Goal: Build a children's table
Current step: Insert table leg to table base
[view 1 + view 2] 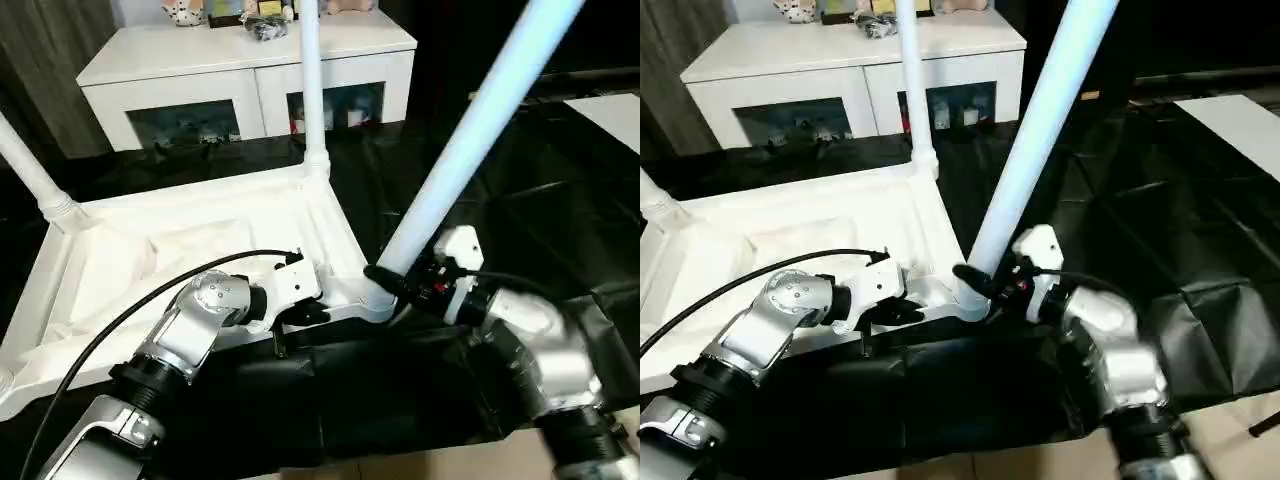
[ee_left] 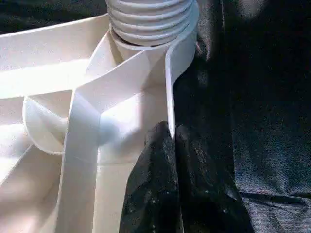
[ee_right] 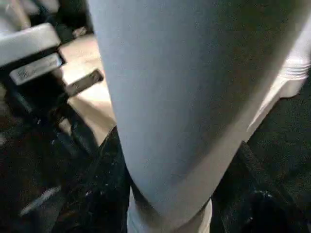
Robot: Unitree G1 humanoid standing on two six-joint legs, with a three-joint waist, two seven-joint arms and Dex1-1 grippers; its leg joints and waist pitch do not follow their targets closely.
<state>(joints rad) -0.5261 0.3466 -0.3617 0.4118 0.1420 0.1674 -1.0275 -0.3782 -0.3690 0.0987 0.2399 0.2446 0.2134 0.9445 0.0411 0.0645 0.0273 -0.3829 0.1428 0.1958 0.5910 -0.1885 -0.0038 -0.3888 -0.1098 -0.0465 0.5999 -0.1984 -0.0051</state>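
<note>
Left claw [image 2: 170,145] is pinched tight on the rim of the upside-down table top [image 1: 150,260]. Right claw [image 1: 385,280] is wrapped around a leg [image 1: 470,130] just above its corner socket [image 1: 372,298], right beside the left one.

a white cabinet [image 1: 250,75] with dark glass doors [image 1: 185,122] stands at the far side, small objects [image 1: 262,18] resting on its top. black sheeting [image 1: 480,190] covers the work surface. a flat white board [image 1: 610,112] lies on the sheeting at the right edge.
</note>
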